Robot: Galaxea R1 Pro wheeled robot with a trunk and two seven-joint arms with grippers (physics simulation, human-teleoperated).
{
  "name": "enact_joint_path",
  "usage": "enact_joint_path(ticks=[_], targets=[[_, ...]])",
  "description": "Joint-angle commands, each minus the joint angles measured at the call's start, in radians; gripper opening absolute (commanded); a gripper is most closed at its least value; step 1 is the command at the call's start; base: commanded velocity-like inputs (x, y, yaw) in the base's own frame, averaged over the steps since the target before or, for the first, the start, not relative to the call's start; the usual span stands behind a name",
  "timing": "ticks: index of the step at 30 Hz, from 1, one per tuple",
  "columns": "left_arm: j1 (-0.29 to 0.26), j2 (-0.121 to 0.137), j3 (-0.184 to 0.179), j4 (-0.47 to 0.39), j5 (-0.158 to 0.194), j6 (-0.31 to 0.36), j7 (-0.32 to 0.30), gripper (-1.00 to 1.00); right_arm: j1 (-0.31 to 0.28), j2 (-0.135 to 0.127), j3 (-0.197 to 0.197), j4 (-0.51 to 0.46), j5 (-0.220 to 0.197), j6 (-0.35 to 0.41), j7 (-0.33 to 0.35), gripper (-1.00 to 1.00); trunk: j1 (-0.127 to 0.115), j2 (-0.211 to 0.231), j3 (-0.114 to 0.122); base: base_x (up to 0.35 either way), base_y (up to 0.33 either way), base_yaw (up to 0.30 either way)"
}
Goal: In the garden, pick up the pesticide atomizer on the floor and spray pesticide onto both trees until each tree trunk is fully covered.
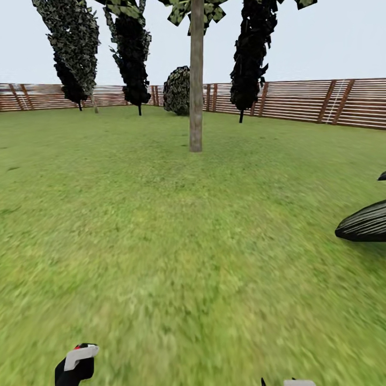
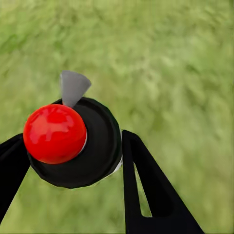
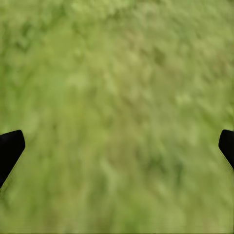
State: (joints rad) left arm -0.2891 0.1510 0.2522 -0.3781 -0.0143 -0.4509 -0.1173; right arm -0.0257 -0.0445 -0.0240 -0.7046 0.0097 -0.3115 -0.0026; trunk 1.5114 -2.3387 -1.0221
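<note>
1. Ahead in head view, one tree (image 1: 196,75) stands upright on the lawn (image 1: 161,225), its pale mottled trunk (image 1: 196,107) bare down to the grass, well apart from the robot.
2. Behind it: slatted wooden fence (image 1: 321,102), dark cypresses (image 1: 252,53) and a round shrub (image 1: 177,90) near the fence line.
3. Left gripper (image 2: 73,161) is clenched on the pesticide atomizer (image 2: 78,141); black fingers (image 2: 146,185) sit either side of its round black body in left wrist view. Red ball cap (image 2: 54,133) on top, grey nozzle (image 2: 73,87) sticking out past it, grass beneath.
4. Head view also catches the atomizer at bottom-left, white/black w/ a bit of red, held low over the lawn.
5. Right gripper (image 3: 117,144) is released: fingertips (image 3: 9,148) spread wide apart, nothing but grass between them.
6. Dark ribbed object (image 1: 364,222) at the right edge of head view; can't tell what it is.
</note>
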Motion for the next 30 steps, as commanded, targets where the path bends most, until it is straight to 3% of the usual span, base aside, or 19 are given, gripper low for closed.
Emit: enact_joint_path(ticks=[1, 30], targets=[[-0.001, -0.001, 0.009, 0.001, -0.001, -0.003, -0.011, -1.00, 0.000, 0.000, -0.001, 0.001, 0.001, -0.003, 0.000, 1.00, 0.000, 0.000, -0.002, 0.337, 0.000, 0.000], [-0.001, 0.007, 0.009, -0.007, 0.000, -0.004, -0.012, -1.00, 0.000, 0.000, -0.004, 0.072, -0.004, -0.021, -0.003, 1.00, 0.000, 0.000, -0.004, 0.337, 0.000, 0.000]])
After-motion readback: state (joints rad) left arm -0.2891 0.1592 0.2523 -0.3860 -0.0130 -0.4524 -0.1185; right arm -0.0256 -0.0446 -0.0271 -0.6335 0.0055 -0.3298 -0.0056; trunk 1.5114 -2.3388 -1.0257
